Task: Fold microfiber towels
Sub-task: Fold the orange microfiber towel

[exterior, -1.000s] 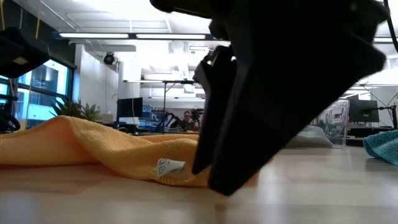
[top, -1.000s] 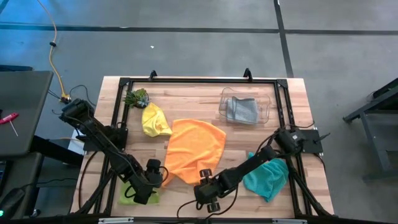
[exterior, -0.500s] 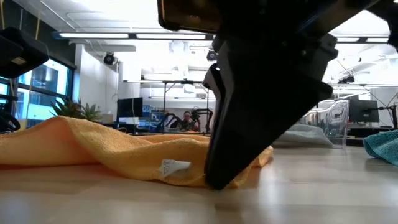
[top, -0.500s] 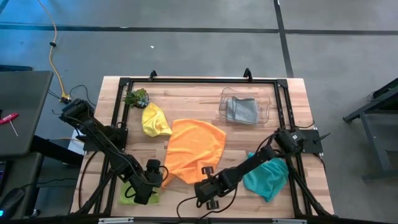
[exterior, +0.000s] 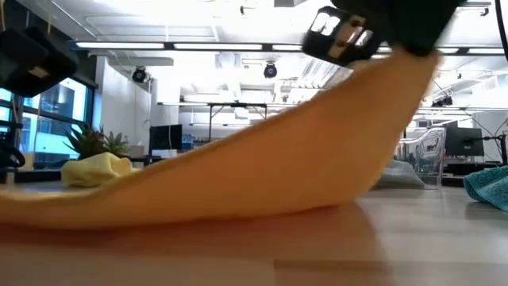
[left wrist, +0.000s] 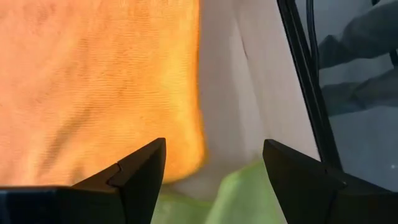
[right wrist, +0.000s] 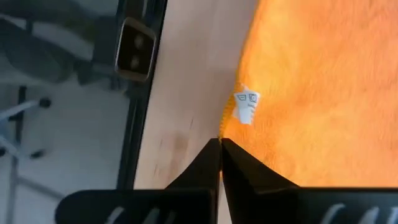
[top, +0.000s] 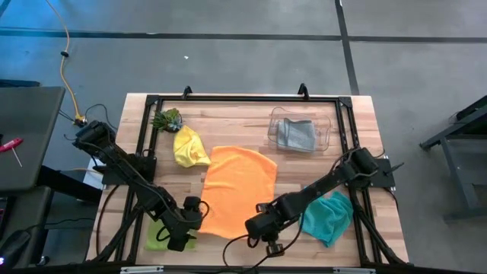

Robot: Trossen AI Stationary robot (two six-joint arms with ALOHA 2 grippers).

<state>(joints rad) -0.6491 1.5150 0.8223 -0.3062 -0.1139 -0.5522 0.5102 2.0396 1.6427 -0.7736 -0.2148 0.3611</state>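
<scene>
Fuzzy matt orange towel — pale wooden table, smooth

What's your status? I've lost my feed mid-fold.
Right gripper shut on orange towel corner, lifting it. Left gripper open, waiting over lime green towel. Nothing in the way.

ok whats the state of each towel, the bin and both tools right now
orange towel: spread flat, near corner pinched and lifted
yellow towel: crumpled beside the plant
grey towel: folded, inside the bin
clear bin: upright
teal towel: rumpled, partly under the right arm
lime green towel: bunched under the left arm
right tool: shut on the orange towel's edge
left tool: open, holding nothing
</scene>
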